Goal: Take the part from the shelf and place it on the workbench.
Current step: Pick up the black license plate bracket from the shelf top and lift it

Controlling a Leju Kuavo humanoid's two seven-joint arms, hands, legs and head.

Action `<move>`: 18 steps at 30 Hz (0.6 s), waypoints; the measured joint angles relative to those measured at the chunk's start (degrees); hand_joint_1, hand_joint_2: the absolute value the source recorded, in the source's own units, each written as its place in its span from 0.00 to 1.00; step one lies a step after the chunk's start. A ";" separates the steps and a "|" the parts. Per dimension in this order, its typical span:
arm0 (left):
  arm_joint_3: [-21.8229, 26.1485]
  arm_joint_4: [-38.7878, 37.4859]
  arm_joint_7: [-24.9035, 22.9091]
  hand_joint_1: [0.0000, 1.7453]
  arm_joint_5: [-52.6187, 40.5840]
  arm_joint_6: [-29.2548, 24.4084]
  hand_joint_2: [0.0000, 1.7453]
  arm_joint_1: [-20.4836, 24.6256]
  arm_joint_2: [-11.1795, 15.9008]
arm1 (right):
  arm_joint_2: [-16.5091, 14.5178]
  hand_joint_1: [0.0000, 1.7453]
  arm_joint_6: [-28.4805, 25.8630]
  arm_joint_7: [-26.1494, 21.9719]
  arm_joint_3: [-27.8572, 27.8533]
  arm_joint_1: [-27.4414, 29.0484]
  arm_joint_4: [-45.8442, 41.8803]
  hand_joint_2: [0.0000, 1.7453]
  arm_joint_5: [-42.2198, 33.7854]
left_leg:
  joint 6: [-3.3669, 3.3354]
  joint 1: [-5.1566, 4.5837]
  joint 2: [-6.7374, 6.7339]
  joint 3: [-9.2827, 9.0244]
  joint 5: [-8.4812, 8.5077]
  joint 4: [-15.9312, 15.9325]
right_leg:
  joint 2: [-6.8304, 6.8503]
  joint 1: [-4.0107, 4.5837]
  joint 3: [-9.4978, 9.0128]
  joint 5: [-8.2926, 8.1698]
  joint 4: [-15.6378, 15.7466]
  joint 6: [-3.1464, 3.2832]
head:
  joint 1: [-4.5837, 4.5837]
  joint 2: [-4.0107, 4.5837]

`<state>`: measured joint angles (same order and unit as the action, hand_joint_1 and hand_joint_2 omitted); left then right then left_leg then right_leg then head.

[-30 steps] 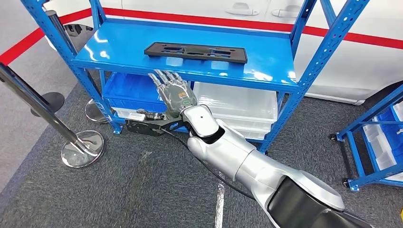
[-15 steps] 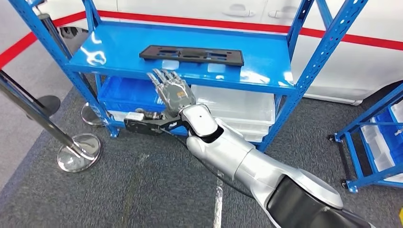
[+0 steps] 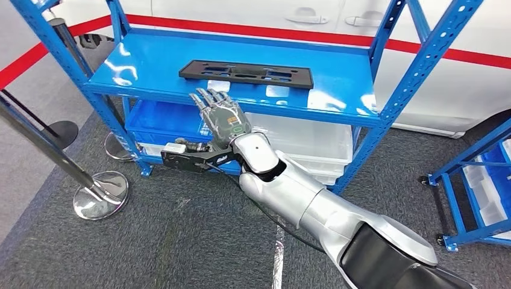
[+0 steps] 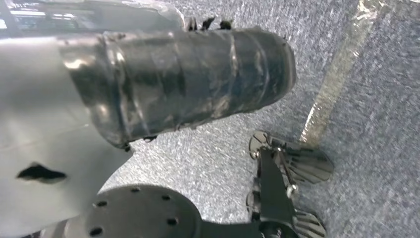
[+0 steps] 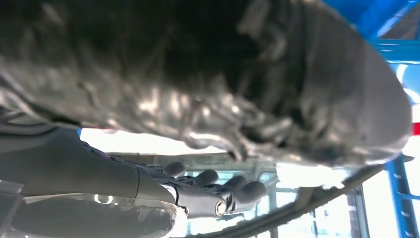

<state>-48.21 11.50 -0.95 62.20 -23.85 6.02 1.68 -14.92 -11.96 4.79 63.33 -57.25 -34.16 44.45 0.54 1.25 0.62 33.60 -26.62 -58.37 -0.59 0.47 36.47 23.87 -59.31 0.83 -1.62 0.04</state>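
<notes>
your right hand (image 3: 221, 115) hovers just above the shelf (image 3: 144, 63) edge, fingers (image 3: 208, 98) apart and empty; reach under the black part (image 3: 246, 70).

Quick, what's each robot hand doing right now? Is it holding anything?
Right hand: open, fingers spread, holding nothing, just above the front edge of the shelf with the black part.
Left hand: cannot be told.

Black flat part (image 3: 246, 73) on the top level of the blue shelf (image 3: 144, 66).

The part is a long, thin, dark plate with several cut-out openings along its length. It lies flat on the glossy blue top board, its long side almost parallel to the front edge of the shelf, a little behind this edge and near the middle of the board. Nothing holds it.
</notes>
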 joint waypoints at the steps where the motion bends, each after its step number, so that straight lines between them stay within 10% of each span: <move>1: 0.00 0.00 0.02 0.00 0.00 0.03 0.00 0.02 0.00 | 0.04 0.00 0.07 0.01 0.00 0.01 -0.03 0.00 0.04 | 0.34 0.06 -0.02 -0.14 -0.06 0.22 | -0.02 -0.07 -0.16 0.06 0.26 0.22 | -0.03 0.00; 4: 0.00 0.00 0.10 0.00 -0.01 0.07 0.00 -0.01 -0.02 | 0.10 0.00 0.22 0.02 -0.01 -0.05 -0.19 0.00 0.23 | 1.09 0.21 -0.28 0.88 -1.87 -2.57 | -0.03 -0.52 -1.20 0.07 1.26 1.00 | -0.21 0.00; 7: -0.01 0.00 0.15 0.00 0.00 0.12 0.00 0.03 -0.02 | 0.10 0.00 0.31 0.02 0.01 0.05 -0.28 0.00 0.36 | 1.45 0.24 -0.34 6.49 -5.77 -12.81 | 0.09 -0.35 -1.85 0.53 1.39 1.67 | -0.54 0.00; 9: -0.01 0.00 0.18 0.00 0.00 0.09 0.00 -0.09 -0.02 | 0.10 0.00 0.38 0.02 0.01 0.26 -0.29 0.00 0.37 | 1.54 0.24 -0.34 8.75 -5.11 -15.49 | 0.01 -0.16 -2.19 1.00 1.18 1.88 | -0.58 0.00; 13: -0.01 0.00 0.46 0.00 -0.02 -0.04 0.00 -0.20 0.07 | 0.10 0.00 0.46 0.02 0.01 0.25 -0.49 0.00 0.52 | 0.92 -0.06 -0.34 4.14 2.21 -3.48 | -0.26 0.03 -3.02 2.57 0.14 1.42 | -0.57 0.00; 18: -0.01 0.00 0.60 0.00 -0.03 -0.13 0.00 0.00 0.04 | 0.11 0.00 0.44 0.05 0.00 0.18 -0.74 0.00 0.63 | -0.42 -0.34 -0.24 2.40 1.95 -0.42 | -0.07 0.20 -3.00 3.42 -0.22 0.21 | -0.52 0.00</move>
<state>-48.22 11.50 -0.35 62.18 -23.98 6.02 1.72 -14.81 -11.52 4.85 63.33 -57.07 -34.90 45.07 0.12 0.91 0.38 35.99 -24.67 -58.79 -0.66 0.67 33.47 27.29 -59.53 1.03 -2.14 0.04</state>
